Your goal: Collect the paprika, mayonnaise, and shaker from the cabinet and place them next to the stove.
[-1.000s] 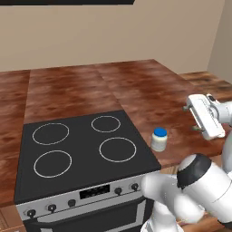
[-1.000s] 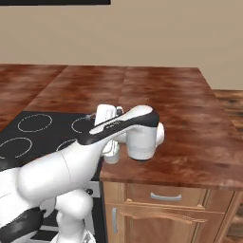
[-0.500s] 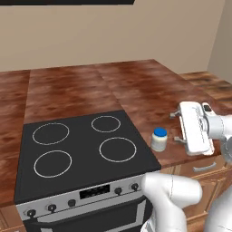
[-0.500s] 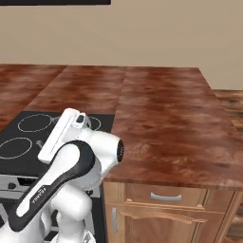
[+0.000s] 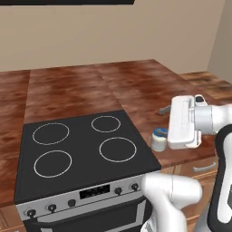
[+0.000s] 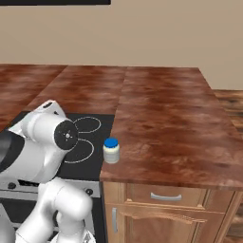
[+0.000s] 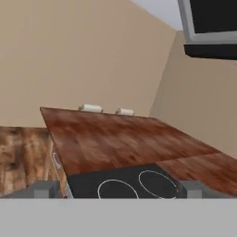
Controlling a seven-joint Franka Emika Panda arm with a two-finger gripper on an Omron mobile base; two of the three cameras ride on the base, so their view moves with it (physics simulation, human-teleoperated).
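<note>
Gripper: fingertips stand wide apart, nothing between them, nothing held. Hand view looks along the wooden counter with two rings of the stove just ahead.

Mayonnaise: upright on the counter's front edge, just beside the stove's right edge; long axis vertical. Blue lid up. Label too faint to read; no legible writing on it.

Judgement: jar looks already placed. Paprika and shaker are not beside the stove, so two pickups likely remain. Coming move turns away from the jar, towards the cabinet; its direction from the fingers cannot be told here.
</note>
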